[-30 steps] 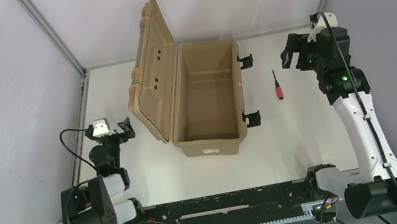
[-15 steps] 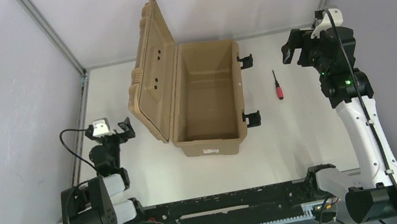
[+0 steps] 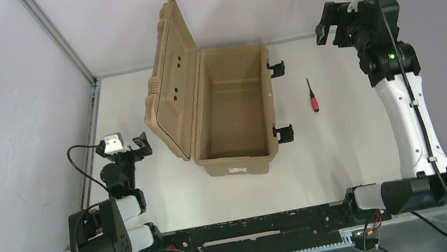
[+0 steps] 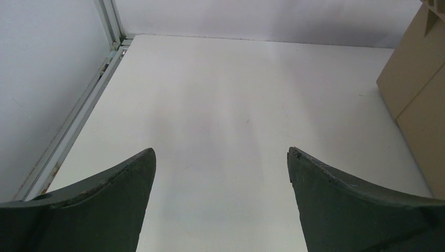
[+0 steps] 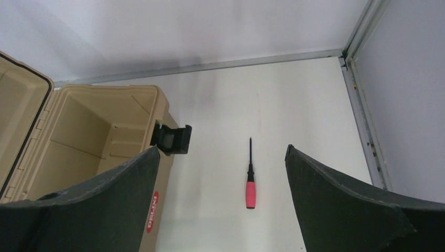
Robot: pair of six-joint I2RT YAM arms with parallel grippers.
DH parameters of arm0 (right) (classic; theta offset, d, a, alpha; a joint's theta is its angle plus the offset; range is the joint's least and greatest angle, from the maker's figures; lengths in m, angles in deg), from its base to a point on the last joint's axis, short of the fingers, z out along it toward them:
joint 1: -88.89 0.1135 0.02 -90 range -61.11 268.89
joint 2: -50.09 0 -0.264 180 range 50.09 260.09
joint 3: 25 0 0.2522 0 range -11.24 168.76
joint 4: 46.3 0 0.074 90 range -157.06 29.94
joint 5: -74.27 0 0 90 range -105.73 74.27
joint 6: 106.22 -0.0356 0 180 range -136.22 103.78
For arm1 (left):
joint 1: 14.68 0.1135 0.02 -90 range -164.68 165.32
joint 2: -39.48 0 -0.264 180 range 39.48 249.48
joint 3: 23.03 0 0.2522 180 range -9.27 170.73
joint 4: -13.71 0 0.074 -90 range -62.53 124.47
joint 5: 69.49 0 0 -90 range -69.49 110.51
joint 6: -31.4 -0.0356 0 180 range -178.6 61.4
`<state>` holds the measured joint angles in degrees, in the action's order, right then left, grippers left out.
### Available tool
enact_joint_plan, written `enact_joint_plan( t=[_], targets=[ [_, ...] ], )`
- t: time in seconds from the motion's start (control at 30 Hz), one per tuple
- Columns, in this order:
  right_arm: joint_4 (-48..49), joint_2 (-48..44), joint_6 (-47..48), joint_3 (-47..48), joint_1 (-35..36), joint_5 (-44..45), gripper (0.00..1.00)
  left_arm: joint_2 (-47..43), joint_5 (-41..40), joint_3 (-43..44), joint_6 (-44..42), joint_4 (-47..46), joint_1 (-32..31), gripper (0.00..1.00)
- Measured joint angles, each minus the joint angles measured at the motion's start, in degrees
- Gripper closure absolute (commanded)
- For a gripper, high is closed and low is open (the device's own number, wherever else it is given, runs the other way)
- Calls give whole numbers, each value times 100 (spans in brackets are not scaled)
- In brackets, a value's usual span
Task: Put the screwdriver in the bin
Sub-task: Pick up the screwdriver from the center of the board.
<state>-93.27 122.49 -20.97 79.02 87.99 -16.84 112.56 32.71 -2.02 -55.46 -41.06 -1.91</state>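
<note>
- Top external view: the screwdriver (image 3: 313, 97) lies flat on the white counter (image 3: 324, 163), just right of the bin (image 3: 236, 164) and apart from it, with its shaft pointing to the far wall.
  - The bin is a tan hard-plastic case. Its ribbed lid (image 3: 174, 79) stands open on the left and its black latches (image 3: 284, 133) hang on the right.
  - The right arm's fingers (image 3: 323, 31) hover near the far right corner, spread wide and empty.
  - The left arm's fingers (image 3: 141, 145) sit low at the near left, well apart from both things.
- Left wrist view: the left arm's fingers (image 4: 105, 202) stand wide with only bare matte counter (image 4: 236, 100) between them.
  - A smooth tan wall of the bin (image 4: 417, 100) enters at the right edge.
  - The screwdriver is out of sight here.
- Right wrist view: the screwdriver (image 5: 250, 177) lies between the wide, empty right arm's fingers (image 5: 346, 210) but far below them.
  - Its handle (image 5: 251, 194) is a red, rounded, slightly glossy cylinder, and its shaft is thin, black and straight.
  - It is probably light and rigid, and likely to roll or skid on the smooth counter.
  - The handle is the thicker part and the better place to grip, closing across its width. The shaft offers little to pinch.
  - The bin's (image 5: 152, 97) open cavity looks deep and far wider than the tool, so a loose drop should do.
</note>
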Motion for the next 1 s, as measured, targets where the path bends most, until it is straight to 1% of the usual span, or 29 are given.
enact_joint_plan(
  t=[0.17,0.33,0.47,0.6,0.7,1.0],
  targets=[
    [-496,776,59,935,4,-4,3,0,0,0,0,0,0,0],
    [-1226,1786,79,1919,15,-20,5,0,0,0,0,-2,0,0],
    [-1696,2413,81,2284,15,-35,6,0,0,0,0,-2,0,0],
    [-2070,2850,79,2284,15,-44,8,0,0,0,0,-2,0,0],
    [-2142,3005,79,2065,13,-44,10,0,0,0,0,0,0,0],
    [-1897,3108,46,540,-26,-94,18,0,0,0,0,0,0,0]
  ],
)
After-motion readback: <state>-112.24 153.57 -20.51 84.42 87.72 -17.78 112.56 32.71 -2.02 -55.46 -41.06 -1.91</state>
